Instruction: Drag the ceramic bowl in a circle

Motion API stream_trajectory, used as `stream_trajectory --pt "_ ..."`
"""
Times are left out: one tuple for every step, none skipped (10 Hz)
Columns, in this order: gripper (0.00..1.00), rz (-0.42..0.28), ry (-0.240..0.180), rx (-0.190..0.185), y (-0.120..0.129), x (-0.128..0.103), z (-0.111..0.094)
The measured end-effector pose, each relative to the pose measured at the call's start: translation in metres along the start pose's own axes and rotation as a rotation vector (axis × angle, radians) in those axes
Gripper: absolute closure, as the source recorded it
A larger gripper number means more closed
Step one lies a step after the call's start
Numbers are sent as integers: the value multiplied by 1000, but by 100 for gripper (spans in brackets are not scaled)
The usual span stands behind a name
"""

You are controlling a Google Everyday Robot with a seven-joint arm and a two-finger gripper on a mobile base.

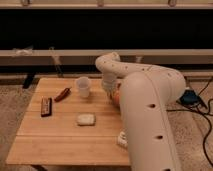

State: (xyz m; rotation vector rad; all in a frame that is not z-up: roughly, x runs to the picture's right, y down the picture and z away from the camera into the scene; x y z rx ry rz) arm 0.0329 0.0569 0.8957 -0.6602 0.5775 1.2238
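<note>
Only a small orange-red sliver of the ceramic bowl [116,97] shows at the right side of the wooden table [60,140]. The rest of it is hidden behind my white arm. My gripper [108,88] hangs down from the bent wrist just right of the translucent white cup [83,86], directly beside or over the bowl's left edge. I cannot tell whether it touches the bowl.
A red chili-like item [62,94] and a dark bar [46,106] lie at the table's left. A pale block [85,119] lies in the middle and a small white item [121,139] near my arm. Cables and a blue object [189,96] lie on the floor at right.
</note>
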Motion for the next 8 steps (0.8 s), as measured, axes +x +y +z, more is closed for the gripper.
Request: stream_trajectory --pt "20 -7 -1 -7 1 1 -1" --pt "20 -13 -3 -15 3 0 -3" --pt "20 -11 -11 -26 2 1 -5" --pt "20 -12 -30 -43 0 1 -9" --pt "20 -12 -48 -62 -1 1 -13" --pt "20 -6 -82 -87 -5 0 -23" --pt "20 7 -108 -103 -11 0 -32" --pt "20 13 -112 -103 -14 0 -34"
